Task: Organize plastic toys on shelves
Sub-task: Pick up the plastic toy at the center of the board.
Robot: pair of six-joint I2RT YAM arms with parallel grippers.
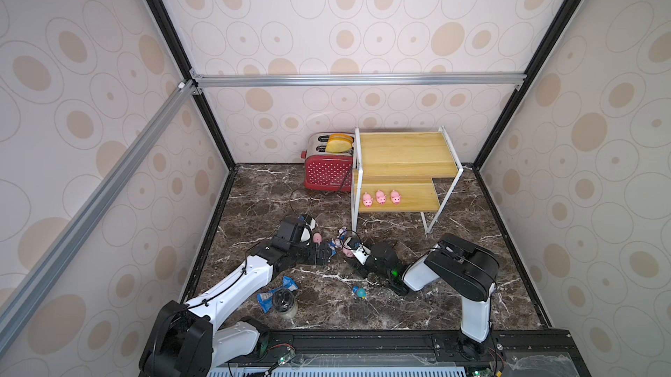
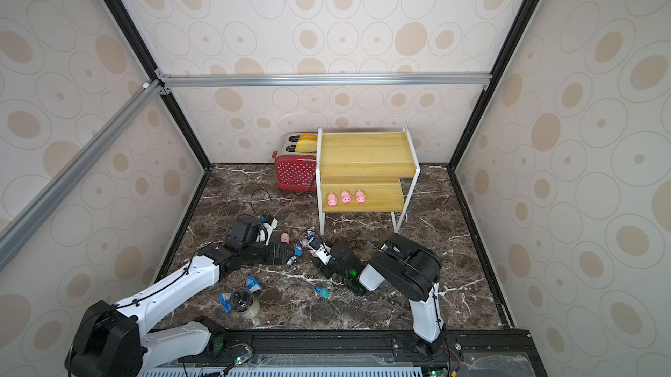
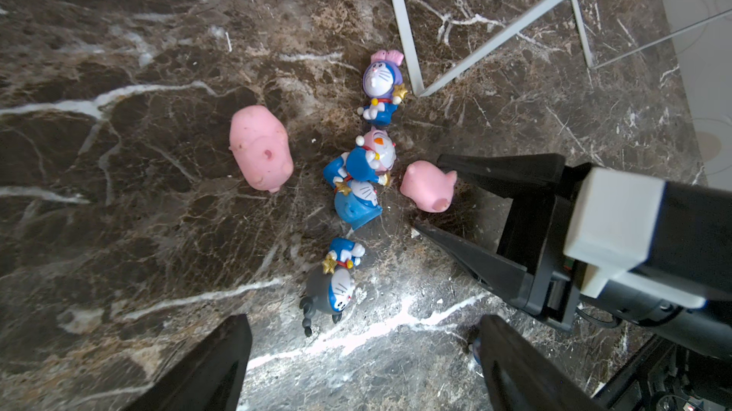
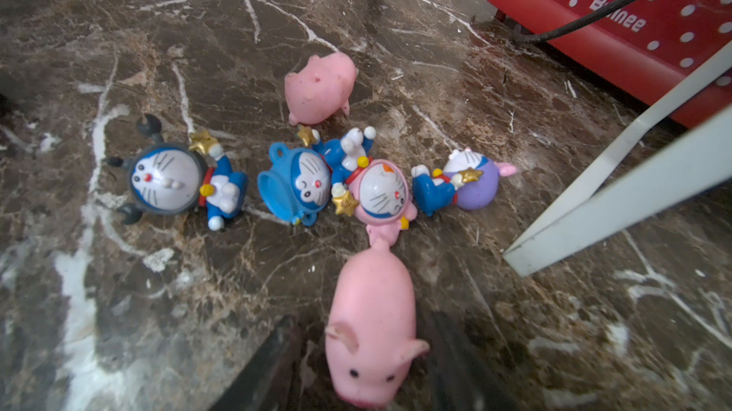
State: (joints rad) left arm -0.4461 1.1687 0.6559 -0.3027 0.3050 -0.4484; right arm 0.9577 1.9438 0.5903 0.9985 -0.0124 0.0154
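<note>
Three pink pigs [image 1: 380, 197] stand in a row on the lower board of the yellow shelves [image 1: 406, 153]. On the floor in front lie several cartoon figurines [image 3: 356, 201] and two more pigs. My right gripper [image 4: 362, 349] is open, with its jaws on either side of one pig [image 4: 372, 326]; a gap still shows on one side. The other pig [image 3: 261, 149] lies loose beside the figurines. Over the floor near the grey-hatted figurine [image 3: 328, 286], my left gripper [image 3: 364, 349] is open and holds nothing. One more blue figurine [image 1: 359, 291] lies apart, nearer the front.
A red polka-dot toaster [image 1: 328, 171] with a black cord stands left of the shelves at the back wall. A dark-lidded jar [image 1: 284, 302] and a crumpled blue wrapper [image 1: 268, 297] sit beside my left arm. The shelves' white legs [image 3: 404, 32] stand close to the figurines.
</note>
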